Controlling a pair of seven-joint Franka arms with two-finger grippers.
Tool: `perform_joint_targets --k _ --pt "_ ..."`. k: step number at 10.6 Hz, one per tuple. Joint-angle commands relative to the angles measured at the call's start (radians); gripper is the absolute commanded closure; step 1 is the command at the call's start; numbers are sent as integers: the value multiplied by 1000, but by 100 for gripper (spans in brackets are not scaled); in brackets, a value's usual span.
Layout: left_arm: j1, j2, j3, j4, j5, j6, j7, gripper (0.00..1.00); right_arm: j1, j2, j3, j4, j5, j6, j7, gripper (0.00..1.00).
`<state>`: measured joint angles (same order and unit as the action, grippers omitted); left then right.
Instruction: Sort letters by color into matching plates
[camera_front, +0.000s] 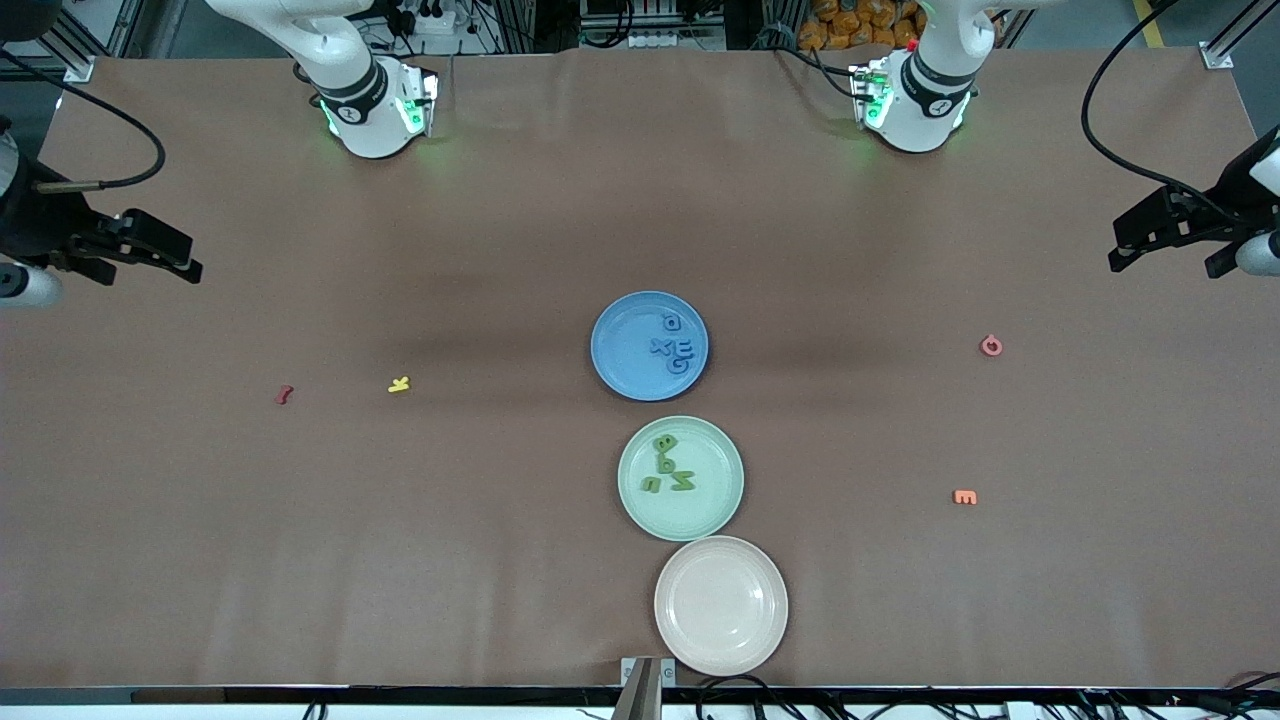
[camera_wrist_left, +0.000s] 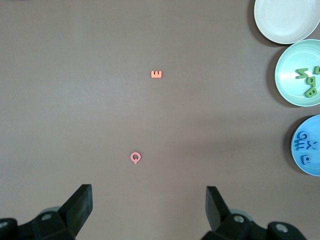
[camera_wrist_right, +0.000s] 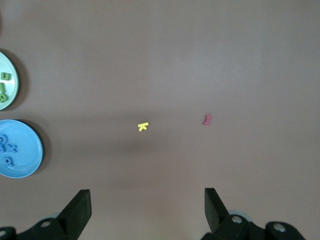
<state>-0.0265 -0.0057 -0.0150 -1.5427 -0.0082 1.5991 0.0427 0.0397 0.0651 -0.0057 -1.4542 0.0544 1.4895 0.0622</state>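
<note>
From the front, four blue letters (camera_front: 673, 347) lie in the blue plate (camera_front: 625, 345) and four green letters (camera_front: 668, 465) in the green plate (camera_front: 690, 505), just nearer the camera. The left wrist view shows the left claw (camera_wrist_left: 150, 207) released, empty, above bare surface (camera_wrist_left: 75, 100). The right wrist view shows the right claw (camera_wrist_right: 147, 207) likewise spread, waiting.

Three plates stand in a row mid-table: blue plate (camera_front: 649, 346), green plate (camera_front: 680, 478) nearer the camera, beige plate (camera_front: 720, 605) nearest. Toward the right arm's end from the blue plate lie only a yellow letter (camera_front: 399, 384) and red letter (camera_front: 284, 394); toward the left arm's end, a pink letter (camera_front: 990, 346) and, probably m-shaped, an orange letter (camera_front: 964, 497).
</note>
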Motion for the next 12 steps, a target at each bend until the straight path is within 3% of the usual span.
perform_joint_targets --k 1,5,12 --pt "3 1 0 3 -21 4 11 0 -21 -51 16 -60 -48 20 -21 0" --pt "2 1 0 3 -21 4 11 0 -29 -62 18 -60 -48 31 -22 0" --pt "2 1 0 3 -21 4 9 0 31 -97 -42 -98 -51 44 -22 0"
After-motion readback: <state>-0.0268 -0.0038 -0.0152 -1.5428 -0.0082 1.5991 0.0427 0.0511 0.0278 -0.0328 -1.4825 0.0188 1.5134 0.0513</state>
